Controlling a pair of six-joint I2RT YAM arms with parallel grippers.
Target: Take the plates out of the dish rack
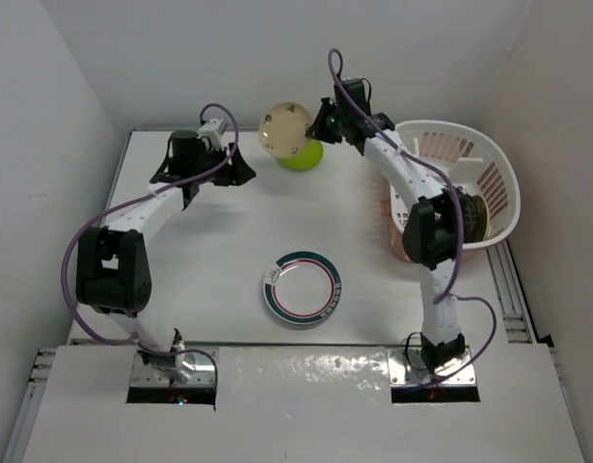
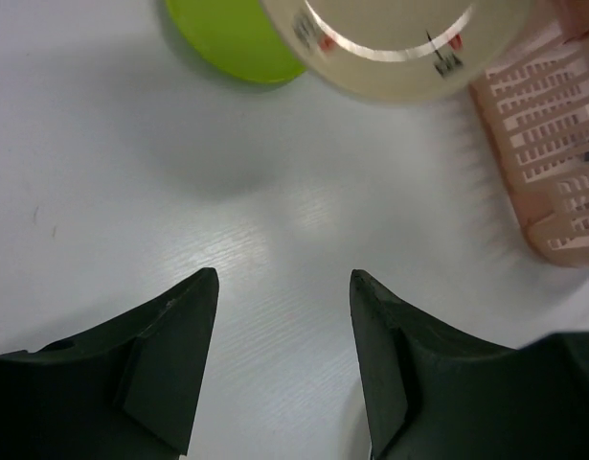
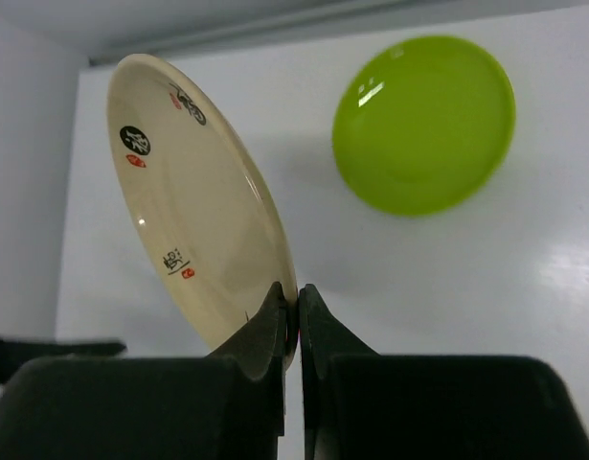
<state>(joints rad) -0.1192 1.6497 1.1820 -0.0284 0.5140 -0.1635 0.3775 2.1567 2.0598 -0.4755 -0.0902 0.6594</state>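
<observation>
My right gripper (image 1: pixel 316 122) (image 3: pixel 296 292) is shut on the rim of a cream-white plate with dark motifs (image 1: pixel 286 128) (image 3: pixel 193 201). It holds the plate tilted on edge above the far middle of the table. The plate also shows in the left wrist view (image 2: pixel 390 38). A lime-green plate (image 1: pixel 306 154) (image 3: pixel 423 125) (image 2: pixel 232 38) lies flat on the table just beside it. A white plate with a green-red rim (image 1: pixel 303 287) lies flat mid-table. A brownish plate (image 1: pixel 476 220) stands inside the white dish rack (image 1: pixel 498 164) (image 2: pixel 553 144) at the right. My left gripper (image 1: pixel 243 172) (image 2: pixel 284 278) is open and empty over the far left.
The white table ends at grey walls at the back and on both sides. The right arm's forearm (image 1: pixel 412 183) crosses in front of the rack's left side.
</observation>
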